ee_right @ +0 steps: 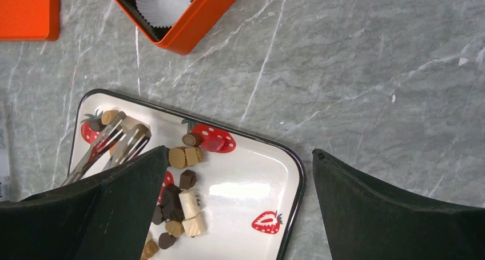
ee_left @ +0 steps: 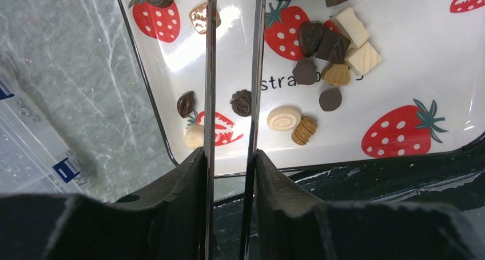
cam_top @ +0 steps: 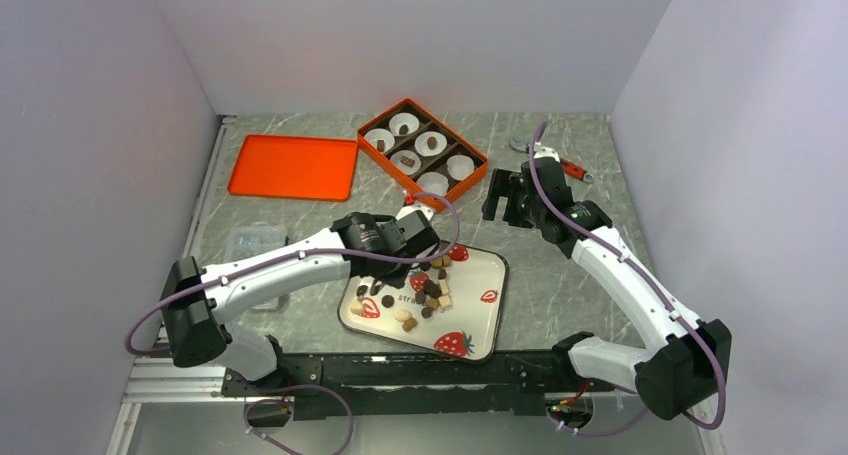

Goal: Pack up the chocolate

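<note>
The chocolate (cam_top: 432,290) lies as several small dark, light brown and cream pieces on a white strawberry-print tray (cam_top: 480,320). My left gripper (cam_top: 412,235) hovers over the tray's far left part, shut on metal tongs (ee_left: 210,71). The two blades run forward from between its fingers (ee_left: 189,174). A dark rosette piece (ee_left: 241,102) shows between the blades, lying on the tray below. In the right wrist view the tongs' tips (ee_right: 123,128) reach a light brown piece (ee_right: 130,123) near the tray's far corner. My right gripper (cam_top: 505,200) hangs wide open and empty above the tray's far right corner (ee_right: 300,168).
An orange box (cam_top: 422,153) with white paper cups, some holding a piece, stands behind the tray. Its orange lid (cam_top: 293,167) lies at the back left. A clear plastic case (cam_top: 248,243) sits left of the tray. A red-handled tool (cam_top: 572,167) lies behind the right arm.
</note>
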You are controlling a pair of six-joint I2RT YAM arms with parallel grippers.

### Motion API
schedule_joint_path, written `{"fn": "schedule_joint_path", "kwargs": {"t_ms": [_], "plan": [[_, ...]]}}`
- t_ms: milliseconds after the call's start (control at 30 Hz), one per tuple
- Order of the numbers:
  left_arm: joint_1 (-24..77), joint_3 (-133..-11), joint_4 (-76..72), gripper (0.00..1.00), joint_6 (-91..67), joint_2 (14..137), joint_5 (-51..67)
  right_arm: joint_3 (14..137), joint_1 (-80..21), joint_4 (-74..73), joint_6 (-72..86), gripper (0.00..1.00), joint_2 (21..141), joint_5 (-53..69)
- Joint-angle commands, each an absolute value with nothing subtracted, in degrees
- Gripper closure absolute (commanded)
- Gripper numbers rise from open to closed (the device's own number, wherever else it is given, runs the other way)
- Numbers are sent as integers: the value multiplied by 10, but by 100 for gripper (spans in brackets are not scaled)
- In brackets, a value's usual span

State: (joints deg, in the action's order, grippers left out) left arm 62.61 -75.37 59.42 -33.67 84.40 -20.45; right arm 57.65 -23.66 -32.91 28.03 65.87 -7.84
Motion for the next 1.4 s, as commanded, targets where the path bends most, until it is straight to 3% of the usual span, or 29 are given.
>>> {"fn": "schedule_joint_path", "kwargs": {"t_ms": [0,433,1367], "plan": [[627,-780,596,64,-329,814,-226,582,-234,-318,278,0,640,-83],[593,-868,571,63,-263,838,-234,594,-234,-328,279,0,635,-89],[458,-1092,402,63,-112,1115,-123,597,-234,-348,294,0,599,-108]]}}
